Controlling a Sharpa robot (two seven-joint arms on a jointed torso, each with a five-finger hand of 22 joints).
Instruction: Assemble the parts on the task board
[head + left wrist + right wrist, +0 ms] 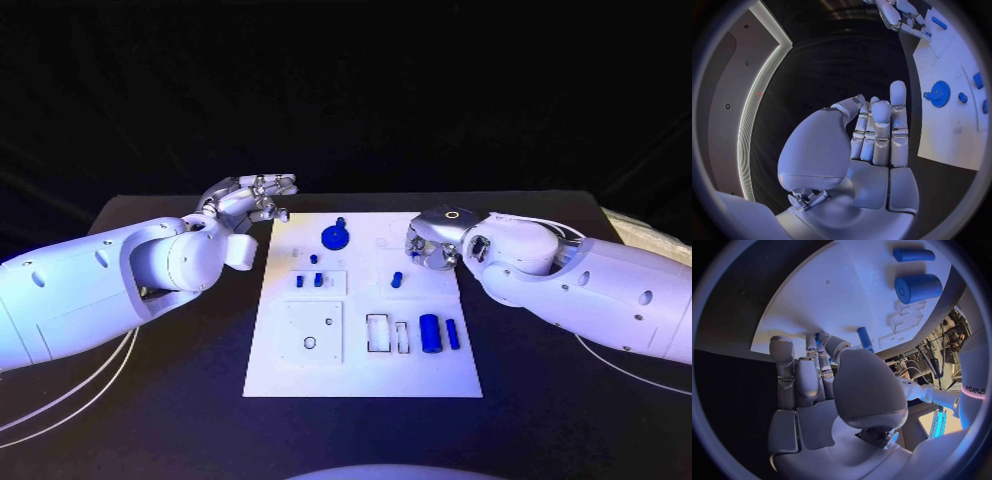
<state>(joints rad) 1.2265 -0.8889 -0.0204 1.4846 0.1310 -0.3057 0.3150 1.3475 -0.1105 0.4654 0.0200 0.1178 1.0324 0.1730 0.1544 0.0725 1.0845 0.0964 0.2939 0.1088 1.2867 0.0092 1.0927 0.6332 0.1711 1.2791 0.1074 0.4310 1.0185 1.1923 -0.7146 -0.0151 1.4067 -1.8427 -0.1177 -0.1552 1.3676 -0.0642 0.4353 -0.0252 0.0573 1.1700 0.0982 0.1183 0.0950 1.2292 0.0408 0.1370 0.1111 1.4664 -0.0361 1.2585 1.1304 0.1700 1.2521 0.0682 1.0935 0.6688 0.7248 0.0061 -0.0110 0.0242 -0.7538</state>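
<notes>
Black desk (pixel 173 420), white board (pixel 361 375) centre. Blue parts on it: gears (pixel 335 237), cylinder (pixel 428 330), small pegs. Hard, light, slick — likely best pinched on sides. Left robot hand (pixel 248 205) empty, fingers straight. Right robot hand (pixel 433 240) over board, pinching small blue peg (pixel 819 338).

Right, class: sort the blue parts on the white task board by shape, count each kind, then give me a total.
Gears: 2
Small pegs: 4
Thick cylinder: 1
Slim cylinder: 1
Total: 8 in plain sight; a blue bit at the right hand is too hidden to sort.
</notes>
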